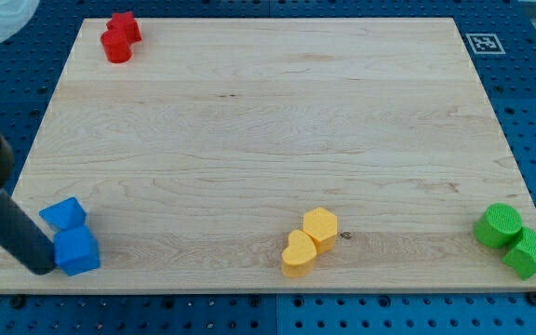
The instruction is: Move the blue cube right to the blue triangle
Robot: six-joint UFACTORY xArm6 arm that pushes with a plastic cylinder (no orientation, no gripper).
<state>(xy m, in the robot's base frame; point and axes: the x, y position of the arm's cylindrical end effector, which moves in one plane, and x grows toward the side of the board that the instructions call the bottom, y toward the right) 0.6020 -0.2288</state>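
Observation:
The blue cube (77, 250) sits near the bottom left corner of the wooden board (268, 140). The blue triangle (63, 215) lies just above it and slightly to the left, touching it. My dark rod comes in from the view's left edge, and my tip (43, 267) rests on the board against the left side of the blue cube, below the blue triangle.
A red cylinder (115, 46) and a red star (125, 26) sit together at the top left. A yellow heart (298, 254) and a yellow hexagon (320, 227) touch at the bottom middle. A green cylinder (499, 226) and a green star (533, 253) sit at the bottom right.

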